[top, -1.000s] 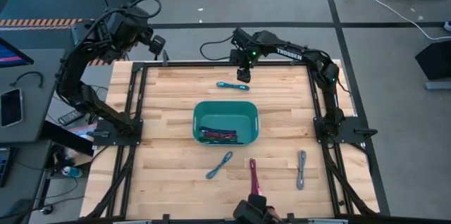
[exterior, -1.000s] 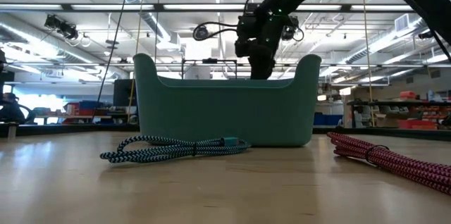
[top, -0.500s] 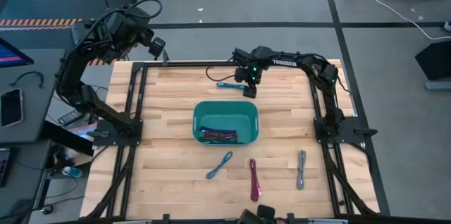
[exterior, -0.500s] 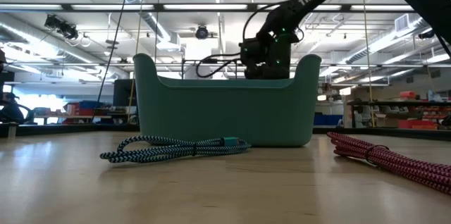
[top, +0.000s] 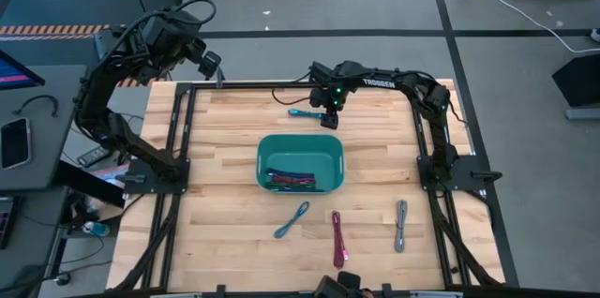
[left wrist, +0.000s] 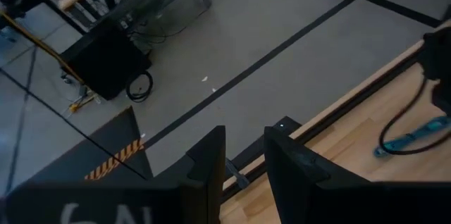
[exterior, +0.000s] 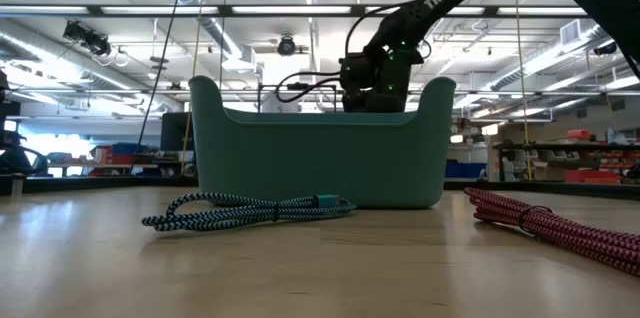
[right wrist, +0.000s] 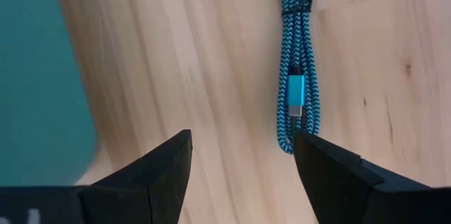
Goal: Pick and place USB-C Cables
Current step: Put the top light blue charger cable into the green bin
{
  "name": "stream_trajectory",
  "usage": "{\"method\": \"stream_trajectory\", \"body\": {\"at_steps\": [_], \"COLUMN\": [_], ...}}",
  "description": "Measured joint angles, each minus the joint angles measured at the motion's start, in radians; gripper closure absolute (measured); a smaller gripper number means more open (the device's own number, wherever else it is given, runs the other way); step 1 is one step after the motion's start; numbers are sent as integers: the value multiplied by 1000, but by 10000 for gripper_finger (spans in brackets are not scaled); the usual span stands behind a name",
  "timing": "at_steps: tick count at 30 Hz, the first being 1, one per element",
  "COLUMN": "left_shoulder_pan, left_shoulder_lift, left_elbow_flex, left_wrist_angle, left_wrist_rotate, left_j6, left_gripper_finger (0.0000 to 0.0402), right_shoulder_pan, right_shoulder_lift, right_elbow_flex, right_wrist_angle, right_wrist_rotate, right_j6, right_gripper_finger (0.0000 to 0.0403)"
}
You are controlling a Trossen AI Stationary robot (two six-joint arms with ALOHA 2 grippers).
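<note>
A cyan USB-C cable bundle [top: 300,111] lies flat on the table beyond the teal bin [top: 300,139]. My right gripper [top: 328,118] is low over the bundle's right end, open and empty. In the right wrist view the bundle [right wrist: 296,62] lies just ahead of the gripper [right wrist: 241,139], nearer one finger, untouched. Several cables [top: 291,180] lie in the bin. A blue-grey bundle [top: 292,220], a magenta one [top: 337,237] and a grey one [top: 401,225] lie near the front edge. My left gripper [top: 208,62] waits open beyond the table's far left corner.
The bin [exterior: 320,163] hides my right gripper's fingers in the low view; only the wrist [exterior: 375,70] shows above the rim. A black wire [top: 286,96] loops by the cyan bundle. The blue-grey [exterior: 250,210] and magenta [exterior: 550,223] bundles lie in front of the bin.
My right gripper has gone down and slightly toward the table's near edge, onto the right end of the cyan bundle, and has stayed open. The bundle has not moved. In the last half second the gripper has kept almost still.
</note>
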Motion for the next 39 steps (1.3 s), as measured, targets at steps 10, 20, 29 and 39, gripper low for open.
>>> {"method": "stream_trajectory", "body": {"at_steps": [10,20,29,39], "left_shoulder_pan": [0,-1,-1,-1], "left_shoulder_lift": [0,0,0,0], "left_elbow_flex": [0,0,0,0], "left_wrist_angle": [0,0,0,0], "left_wrist_rotate": [12,12,12,12], "left_j6": [1,0,0,0], "left_gripper_finger": [296,296,296,296], "right_shoulder_pan": [3,16,17,31], "right_shoulder_lift": [0,0,0,0], "right_elbow_flex": [0,0,0,0], "right_wrist_angle": [8,22,46,48], "right_wrist_rotate": [-34,-37,-68,-80], "right_j6": [23,27,68,79], "right_gripper_finger": [150,150,151,151]}}
